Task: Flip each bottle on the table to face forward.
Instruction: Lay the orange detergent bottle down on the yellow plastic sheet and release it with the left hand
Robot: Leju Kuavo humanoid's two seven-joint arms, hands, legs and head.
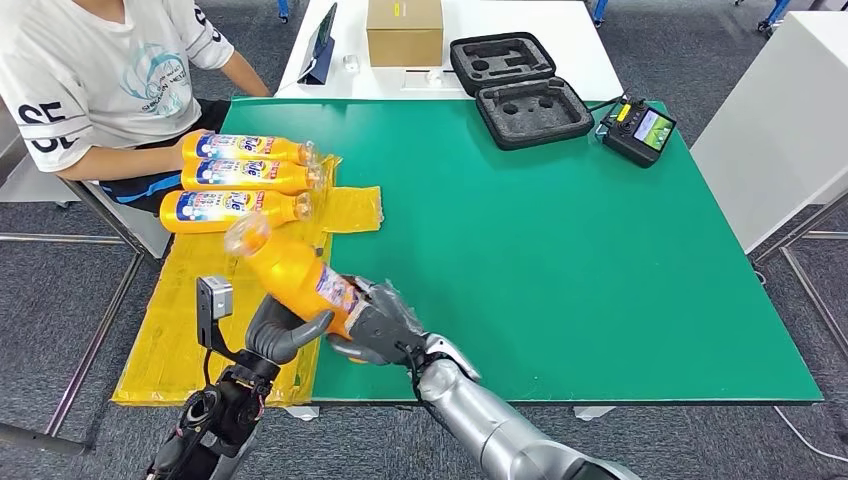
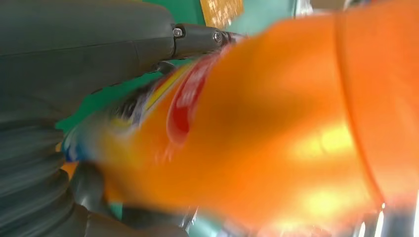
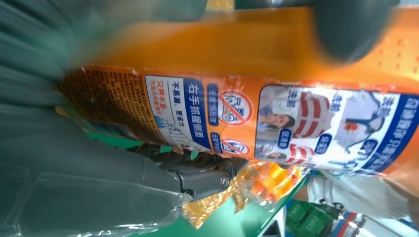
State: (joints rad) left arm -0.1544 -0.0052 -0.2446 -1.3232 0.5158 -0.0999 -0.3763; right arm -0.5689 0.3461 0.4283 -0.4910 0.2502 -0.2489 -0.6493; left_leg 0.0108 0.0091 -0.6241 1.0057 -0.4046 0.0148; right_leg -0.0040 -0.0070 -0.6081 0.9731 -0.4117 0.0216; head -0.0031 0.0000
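**Both hands hold one orange bottle over the desk's near left corner**

I count four orange plastic bottles in all. Three of them lie side by side on their sides in a row [image 1: 240,177] on the yellow plastic sheet [image 1: 170,330] at the left edge of the green desk [image 1: 560,250], their caps toward the middle of the desk. Their labels face up with blue and red print, but I cannot read the brand name with certainty.

The fourth orange bottle [image 1: 290,270] is lifted and tilted above the near left corner of the desk. The left hand [image 1: 283,330] holds it from below, and the right hand [image 1: 385,322] grips its base end. In the right wrist view its back label [image 3: 276,123] shows Chinese writing, among it "右手抓握侧面", and two red prohibition signs.

A person in a white T-shirt [image 1: 95,75] sits at the far left corner. On the far edge lie one open black foam-lined case [image 1: 520,88] and one black remote controller with a small screen [image 1: 640,130]. On the white table behind stands one brown cardboard box [image 1: 404,30].
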